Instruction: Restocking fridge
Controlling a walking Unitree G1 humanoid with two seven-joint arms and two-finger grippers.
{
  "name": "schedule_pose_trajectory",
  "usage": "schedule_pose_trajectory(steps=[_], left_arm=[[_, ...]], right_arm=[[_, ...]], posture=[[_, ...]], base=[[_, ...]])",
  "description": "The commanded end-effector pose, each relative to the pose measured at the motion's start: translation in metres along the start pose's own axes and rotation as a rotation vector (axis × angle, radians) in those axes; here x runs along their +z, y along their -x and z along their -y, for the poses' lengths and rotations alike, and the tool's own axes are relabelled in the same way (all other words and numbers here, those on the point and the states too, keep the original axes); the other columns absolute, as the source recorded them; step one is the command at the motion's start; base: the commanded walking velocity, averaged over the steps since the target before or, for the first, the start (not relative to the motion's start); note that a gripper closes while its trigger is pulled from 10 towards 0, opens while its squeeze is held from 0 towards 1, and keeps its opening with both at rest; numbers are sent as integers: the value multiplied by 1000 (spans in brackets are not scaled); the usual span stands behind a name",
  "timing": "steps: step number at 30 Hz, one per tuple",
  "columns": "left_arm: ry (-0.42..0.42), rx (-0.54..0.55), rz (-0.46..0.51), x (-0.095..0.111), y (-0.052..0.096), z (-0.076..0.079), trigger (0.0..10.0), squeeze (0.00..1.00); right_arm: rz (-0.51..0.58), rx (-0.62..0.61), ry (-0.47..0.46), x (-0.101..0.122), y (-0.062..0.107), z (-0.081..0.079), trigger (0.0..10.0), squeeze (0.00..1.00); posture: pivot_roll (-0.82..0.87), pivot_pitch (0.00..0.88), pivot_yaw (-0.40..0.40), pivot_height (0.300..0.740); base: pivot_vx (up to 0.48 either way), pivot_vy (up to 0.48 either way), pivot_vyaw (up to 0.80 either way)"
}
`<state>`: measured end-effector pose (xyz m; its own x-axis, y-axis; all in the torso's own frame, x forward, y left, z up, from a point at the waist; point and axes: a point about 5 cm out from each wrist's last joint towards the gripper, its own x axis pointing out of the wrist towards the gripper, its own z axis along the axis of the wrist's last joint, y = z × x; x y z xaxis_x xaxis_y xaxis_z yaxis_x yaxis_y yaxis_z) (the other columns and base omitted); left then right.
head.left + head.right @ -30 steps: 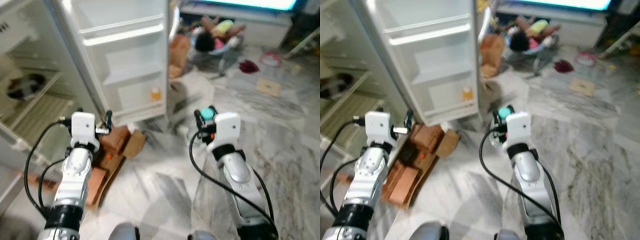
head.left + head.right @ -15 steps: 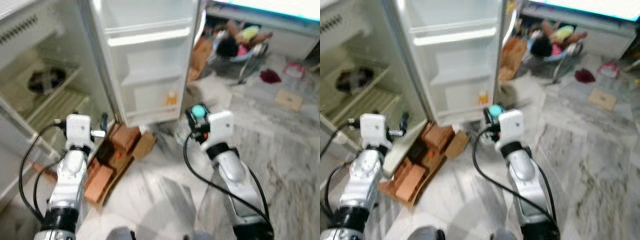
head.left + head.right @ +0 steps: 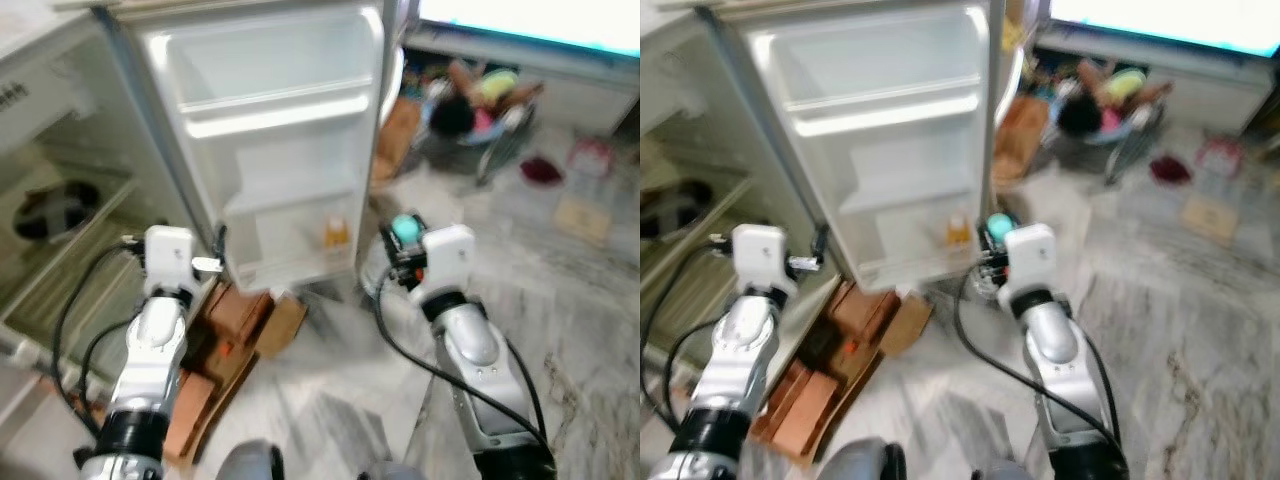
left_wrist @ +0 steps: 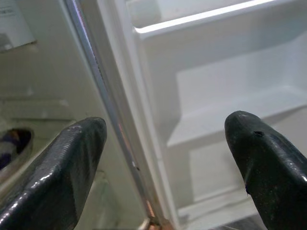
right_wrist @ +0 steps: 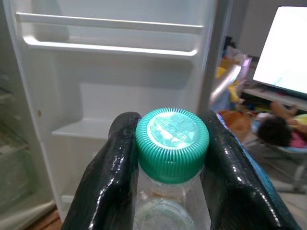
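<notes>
Still clamped in right pincer point(image 5: 170, 158), bottle point(image 5: 171, 143) nears fridge door point(image 3: 280, 160)

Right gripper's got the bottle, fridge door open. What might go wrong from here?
1. The right gripper pinches the bottle just below its green cap, so the hanging body may swing or slip.
2. Cardboard boxes lie on the floor by the fridge door, a likely trip hazard.
3. The open left gripper could clip the door edge.

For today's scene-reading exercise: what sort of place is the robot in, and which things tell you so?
Most likely a lived-in home, perhaps a living area beside the kitchen. An open fridge door with nearly bare shelves stands ahead, a bright screen glows at the back, and cardboard boxes lie on the marble floor.
</notes>
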<state>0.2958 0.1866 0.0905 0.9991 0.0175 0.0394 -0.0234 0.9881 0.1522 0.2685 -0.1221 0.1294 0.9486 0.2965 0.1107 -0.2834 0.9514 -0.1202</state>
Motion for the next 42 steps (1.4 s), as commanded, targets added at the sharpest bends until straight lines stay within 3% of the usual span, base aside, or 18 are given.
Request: schedule_pose_trajectory(steps=[1, 9, 22, 23, 24, 42], left_arm=[[2, -4, 5, 3, -3, 5, 10000, 0], [-4, 1, 14, 4, -2, 4, 10000, 0], [4, 2, 15, 5, -2, 6, 10000, 0], [79, -40, -12, 4, -1, 10, 10000, 0], [96, -51, -13, 5, 0, 11, 10000, 0], [35, -100, 15, 5, 1, 9, 10000, 0]], right_arm=[[35, -12, 33, 7, 2, 6, 10000, 0], [42, 3, 45, 9, 1, 4, 10000, 0], [50, -26, 43, 11, 1, 11, 10000, 0], [45, -29, 47, 10, 1, 11, 10000, 0], [43, -31, 49, 10, 1, 11, 10000, 0], [8, -65, 44, 3, 1, 16, 10000, 0]], posture=[[-45, 78, 25, 740], [-44, 79, 23, 740], [-48, 81, 22, 740], [-47, 81, 21, 740], [-47, 81, 21, 740], [-46, 83, 19, 740]], base=[[244, 412, 494], [254, 399, 695], [0, 0, 0], [0, 0, 0], [0, 0, 0], [0, 0, 0]])
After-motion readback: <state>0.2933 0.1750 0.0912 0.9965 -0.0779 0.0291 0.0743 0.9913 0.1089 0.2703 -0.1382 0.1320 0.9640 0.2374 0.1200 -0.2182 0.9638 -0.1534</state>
